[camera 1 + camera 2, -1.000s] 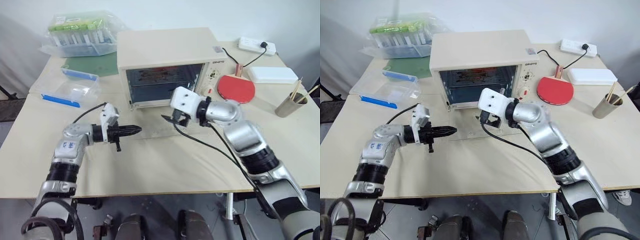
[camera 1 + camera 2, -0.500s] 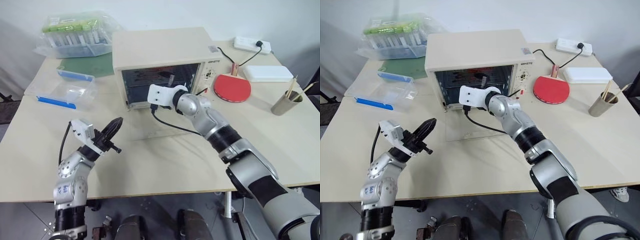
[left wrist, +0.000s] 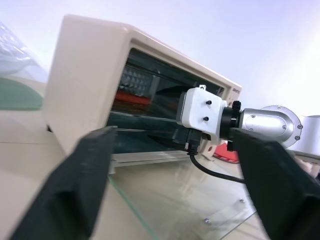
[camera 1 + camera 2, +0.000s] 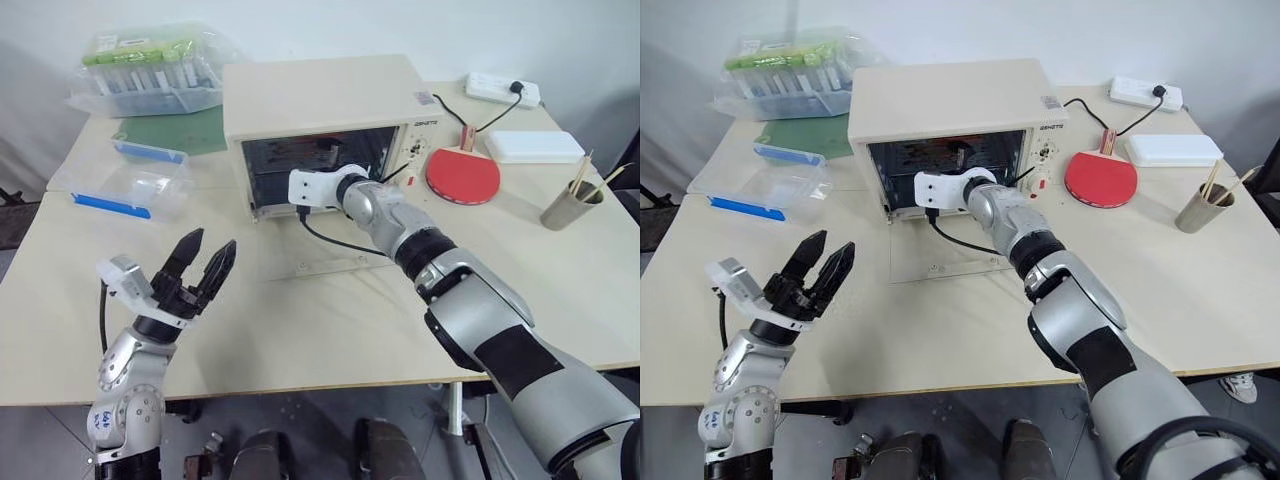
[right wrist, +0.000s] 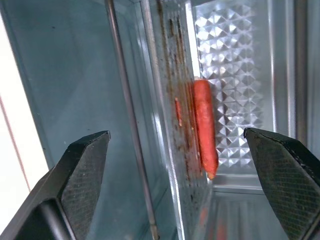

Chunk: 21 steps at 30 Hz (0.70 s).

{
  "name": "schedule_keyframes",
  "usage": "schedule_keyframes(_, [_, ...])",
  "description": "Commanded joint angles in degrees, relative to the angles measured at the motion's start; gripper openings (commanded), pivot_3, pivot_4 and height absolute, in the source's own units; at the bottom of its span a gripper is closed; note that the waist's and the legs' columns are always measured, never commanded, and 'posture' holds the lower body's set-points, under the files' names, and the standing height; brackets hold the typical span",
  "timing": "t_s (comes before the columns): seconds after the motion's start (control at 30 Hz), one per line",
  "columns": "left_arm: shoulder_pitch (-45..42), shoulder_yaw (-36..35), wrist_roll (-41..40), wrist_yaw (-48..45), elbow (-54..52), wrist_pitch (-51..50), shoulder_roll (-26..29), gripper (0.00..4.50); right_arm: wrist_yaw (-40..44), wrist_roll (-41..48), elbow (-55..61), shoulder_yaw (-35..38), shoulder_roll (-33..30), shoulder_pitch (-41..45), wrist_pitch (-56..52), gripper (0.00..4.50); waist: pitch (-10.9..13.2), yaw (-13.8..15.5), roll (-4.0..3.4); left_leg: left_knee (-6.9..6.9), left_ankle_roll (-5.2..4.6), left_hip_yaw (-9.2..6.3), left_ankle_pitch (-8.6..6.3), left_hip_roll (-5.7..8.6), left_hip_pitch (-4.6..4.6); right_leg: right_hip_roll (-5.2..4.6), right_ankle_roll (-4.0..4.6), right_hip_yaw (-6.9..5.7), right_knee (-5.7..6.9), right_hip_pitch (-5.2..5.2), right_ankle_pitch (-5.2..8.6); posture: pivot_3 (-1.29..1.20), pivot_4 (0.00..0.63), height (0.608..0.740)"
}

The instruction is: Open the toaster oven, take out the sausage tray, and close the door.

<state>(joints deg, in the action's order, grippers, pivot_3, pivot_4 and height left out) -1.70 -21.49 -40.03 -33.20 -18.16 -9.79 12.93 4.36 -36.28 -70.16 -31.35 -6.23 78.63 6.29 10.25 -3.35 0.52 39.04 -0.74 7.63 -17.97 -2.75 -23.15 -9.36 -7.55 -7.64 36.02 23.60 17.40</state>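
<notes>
Now the left gripper (image 4: 198,262), lower left, has sprung wide apart, empty; the right gripper (image 5: 176,150) reaches spread into the toaster oven (image 4: 330,100) toward the sausage tray (image 5: 200,100).

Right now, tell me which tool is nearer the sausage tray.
Right. The right tool is open at the toaster oven mouth, facing the sausage tray. The left tool hangs open over the table, well short of the oven.

Oven mouth (image 4: 315,165) open; right claw (image 4: 958,160) seemingly inside.
</notes>
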Motion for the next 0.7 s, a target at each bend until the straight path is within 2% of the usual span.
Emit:
schedule_keyframes(0.03, [-0.47, -0.97, 0.61, 0.43, -0.18, 2.23, 1.18, 4.50, -0.89, -0.73, -0.24, -0.16, 0.77, 2.27, 0.89, 3.62, 0.00, 0.01, 0.00, 0.00, 0.00, 0.00, 0.00, 0.00, 0.00, 0.00, 0.00, 0.00, 0.00, 0.00, 0.00, 0.00, 0.150, 0.740])
schedule_keyframes(0.37, [-2.34, -0.24, 1.13, 0.69, 2.47, 3.64, 2.16, 4.50, -4.19, -2.00, -2.63, -0.13, 2.08, 3.63, -1.58, 0.20, 0.00, -0.11, 0.00, -0.02, 0.00, 0.02, 0.00, 0.00, 0.00, 0.01, 0.00, 0.00, 0.00, 0.01, 0.00, 0.00, 0.150, 0.740])
schedule_keyframes(0.4, [-2.56, -0.22, 1.18, 0.61, 2.82, 3.73, 2.30, 4.50, -4.57, -2.12, -2.78, -0.19, 2.11, 3.75, -1.57, 0.09, 0.00, -0.15, 0.00, -0.03, 0.00, 0.02, 0.00, 0.00, 0.00, 0.01, 0.00, 0.00, 0.00, 0.01, 0.00, 0.00, 0.150, 0.740])
schedule_keyframes(0.7, [-4.10, 0.05, 1.64, 0.71, 4.25, 4.03, 2.98, 4.50, -6.07, -3.15, -2.31, -0.33, 1.86, 4.32, -0.96, 0.09, 0.00, -0.15, 0.00, -0.03, 0.03, 0.04, 0.01, -0.01, 0.00, 0.01, 0.00, 0.01, -0.01, 0.01, 0.00, 0.00, 0.150, 0.740])
